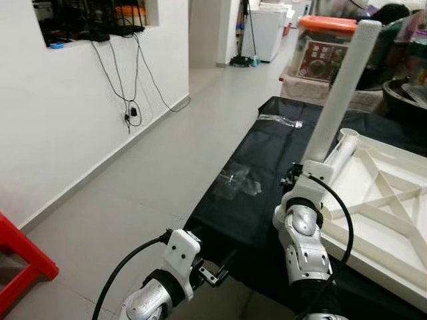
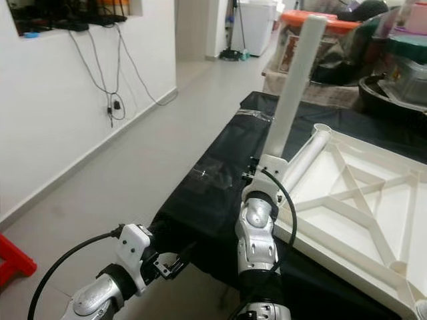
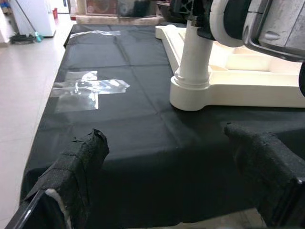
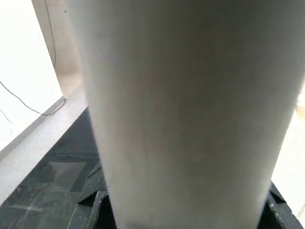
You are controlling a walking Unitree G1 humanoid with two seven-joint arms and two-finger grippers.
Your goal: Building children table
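a black cloth-covered work surface fills my view ahead, and on it the white plastic tabletop lies underside up, its cross ribs showing. at the corner nearest me a white table leg stands nearly upright, tilted a little, its foot seated in the round corner socket. my right gripper is clamped around the leg's lower part just above the socket; the right wrist view shows the leg's white tube up close between the black fingers. my left gripper hovers spread and empty at the cloth's near edge, apart from the tabletop. a patch of clear tape sticks to the cloth off to my left. as i read it, the step is seating this leg: i should bring it square to the tabletop, press straight down along its axis, and steady the tabletop's rim with the left so nothing slides.
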